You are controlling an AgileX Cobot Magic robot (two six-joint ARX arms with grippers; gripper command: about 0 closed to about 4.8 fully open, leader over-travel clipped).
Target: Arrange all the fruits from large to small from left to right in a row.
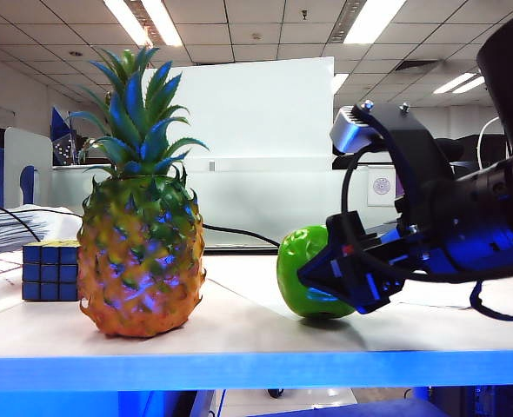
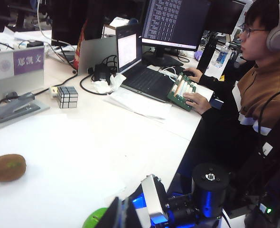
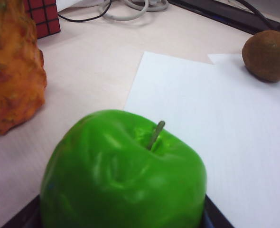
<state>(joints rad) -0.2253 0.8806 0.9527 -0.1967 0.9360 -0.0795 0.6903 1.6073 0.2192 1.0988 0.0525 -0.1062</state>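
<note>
The tall orange-yellow pineapple (image 1: 139, 261) stands upright on the left of the table; its flank (image 3: 12, 71) shows in the right wrist view. The glossy green apple (image 1: 302, 261) lies tilted at the table's middle, low against the surface. My right gripper (image 1: 326, 274) is shut on it, and the apple (image 3: 123, 175) fills the gap between the two dark fingers, stem towards the camera. The brown kiwi (image 3: 268, 54) rests on the table beyond the apple, apart from it; the kiwi (image 2: 7, 167) also shows in the left wrist view. My left gripper (image 2: 122, 199) is held level, shut and empty, high above the table.
A Rubik's cube (image 1: 49, 271) sits behind the pineapple to its left. A white paper sheet (image 3: 216, 118) lies under the apple and kiwi. A laptop (image 2: 140, 71), cables, a stapler (image 2: 16, 107) and a seated person (image 2: 263, 71) are at the far desk.
</note>
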